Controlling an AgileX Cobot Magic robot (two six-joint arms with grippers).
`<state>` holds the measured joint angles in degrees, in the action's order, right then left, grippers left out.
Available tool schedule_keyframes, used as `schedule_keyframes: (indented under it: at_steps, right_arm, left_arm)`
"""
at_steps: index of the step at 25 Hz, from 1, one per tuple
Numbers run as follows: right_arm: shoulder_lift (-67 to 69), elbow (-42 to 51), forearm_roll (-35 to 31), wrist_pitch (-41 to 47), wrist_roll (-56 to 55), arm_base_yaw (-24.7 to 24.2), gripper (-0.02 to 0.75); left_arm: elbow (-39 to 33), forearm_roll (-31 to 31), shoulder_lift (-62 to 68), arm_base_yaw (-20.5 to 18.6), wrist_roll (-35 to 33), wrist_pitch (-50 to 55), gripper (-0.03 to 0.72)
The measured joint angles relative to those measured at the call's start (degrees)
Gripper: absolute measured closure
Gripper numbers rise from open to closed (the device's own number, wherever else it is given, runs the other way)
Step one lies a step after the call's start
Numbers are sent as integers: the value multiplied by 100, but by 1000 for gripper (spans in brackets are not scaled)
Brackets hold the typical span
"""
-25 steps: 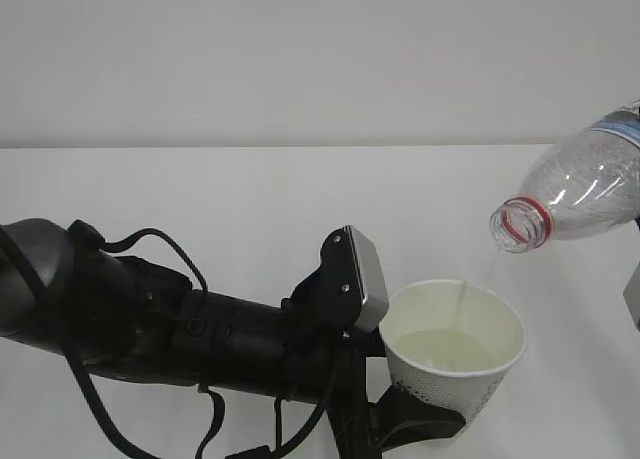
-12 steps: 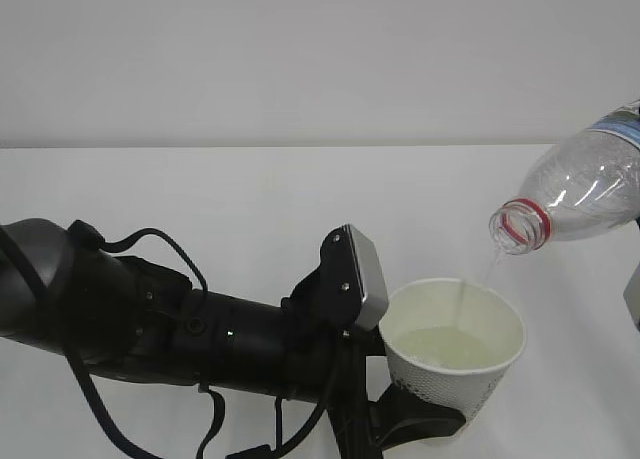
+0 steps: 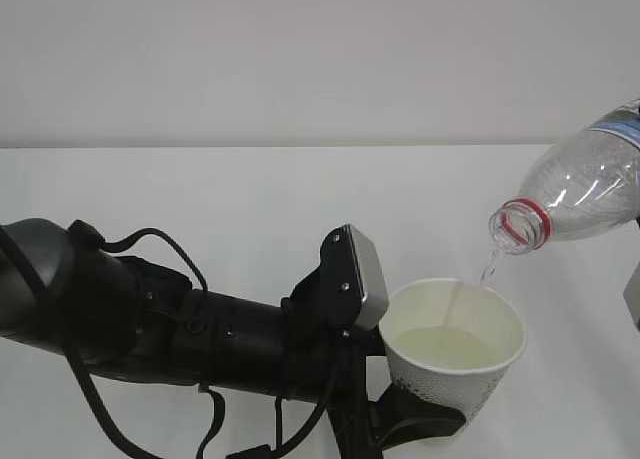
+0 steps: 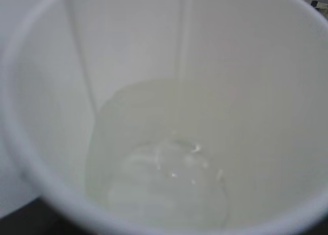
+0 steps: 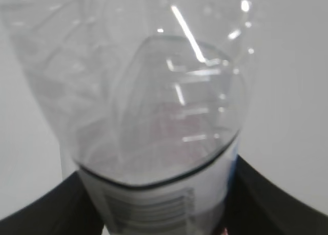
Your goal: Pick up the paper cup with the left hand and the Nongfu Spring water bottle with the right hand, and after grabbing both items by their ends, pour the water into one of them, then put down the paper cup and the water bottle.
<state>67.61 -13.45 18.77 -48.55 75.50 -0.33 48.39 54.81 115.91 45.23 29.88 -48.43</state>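
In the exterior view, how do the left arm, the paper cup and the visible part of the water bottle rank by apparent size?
1. Left arm, largest.
2. Paper cup and water bottle: they look alike; the bottle is cut off at the frame edge, so no ranking.

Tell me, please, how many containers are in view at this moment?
2: the paper cup, gripped low by the left hand at bottom centre, and the Nongfu Spring water bottle, tilted mouth-down at the right edge above it. None seems hidden.

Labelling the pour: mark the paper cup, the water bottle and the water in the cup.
paper cup (image 3: 445, 391), exterior view, on its dotted outer wall.
water bottle (image 3: 590, 189), exterior view, on its clear tilted shoulder.
water (image 4: 169, 186), left wrist view, on the pool at the cup's bottom.
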Motion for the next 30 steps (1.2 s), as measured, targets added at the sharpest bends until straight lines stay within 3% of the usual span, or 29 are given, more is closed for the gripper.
schedule_keyframes:
  at_steps: [30]
  right_arm:
    - [0, 0, -9, 0, 46, 0, 280]
  left_arm:
    - [0, -22, 0, 164, 0, 30, 169]
